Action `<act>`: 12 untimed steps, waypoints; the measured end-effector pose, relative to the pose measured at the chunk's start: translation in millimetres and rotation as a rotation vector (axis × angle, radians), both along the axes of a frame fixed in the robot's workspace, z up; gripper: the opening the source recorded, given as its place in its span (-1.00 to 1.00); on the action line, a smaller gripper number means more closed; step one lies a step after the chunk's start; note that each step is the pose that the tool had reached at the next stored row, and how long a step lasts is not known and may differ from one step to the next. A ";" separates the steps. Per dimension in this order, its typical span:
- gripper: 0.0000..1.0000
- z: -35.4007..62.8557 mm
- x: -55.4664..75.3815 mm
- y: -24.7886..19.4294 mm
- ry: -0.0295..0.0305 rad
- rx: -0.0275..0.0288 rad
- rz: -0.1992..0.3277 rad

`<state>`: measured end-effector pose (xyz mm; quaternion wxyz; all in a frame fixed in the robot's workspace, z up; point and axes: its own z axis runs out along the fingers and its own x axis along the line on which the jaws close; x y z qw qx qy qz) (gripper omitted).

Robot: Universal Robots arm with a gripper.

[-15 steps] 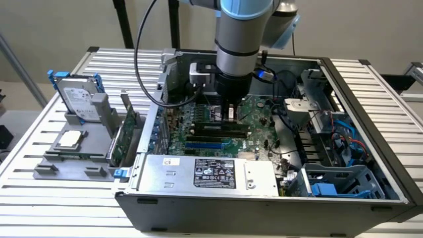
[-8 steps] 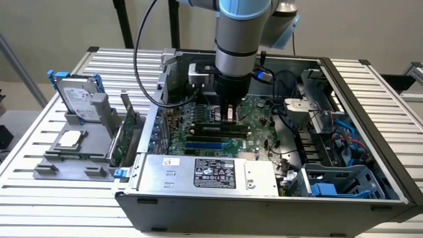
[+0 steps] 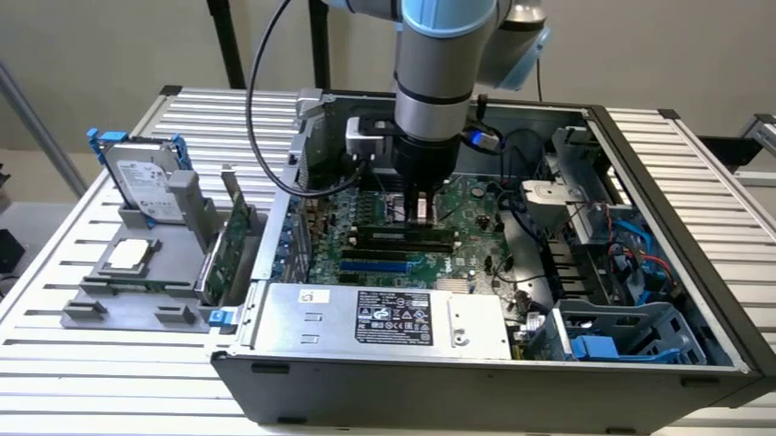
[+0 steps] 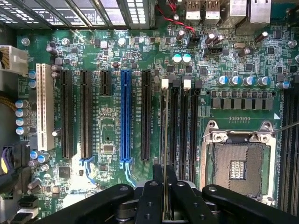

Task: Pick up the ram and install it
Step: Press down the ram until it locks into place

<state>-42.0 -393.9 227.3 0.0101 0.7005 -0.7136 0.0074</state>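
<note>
The claw (image 4: 164, 196) pinches the ram (image 4: 165, 140) edge-on, upright above a black memory slot (image 4: 174, 126) beside the blue slot (image 4: 125, 116); inside the open computer case (image 3: 679, 182), the CPU socket (image 4: 236, 163) lies near.

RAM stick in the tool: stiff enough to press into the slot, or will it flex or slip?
The RAM stick reads as a thin edge-on board, so probably stiff along its length but apt to bend sideways if pushed off-axis. The tool pinches only near the middle, so it may pivot. It looks light; the exposed edge over the memory slots seems fragile.
</note>
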 end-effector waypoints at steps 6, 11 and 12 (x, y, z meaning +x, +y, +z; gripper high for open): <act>-1.00 -2.1 0.0 0.8 0.0000 -0.0024 0.000; -1.00 -2.8 0.0 2.8 -0.0001 -0.0036 0.000; -1.00 -2.8 0.0 3.3 -0.0001 -0.0041 0.000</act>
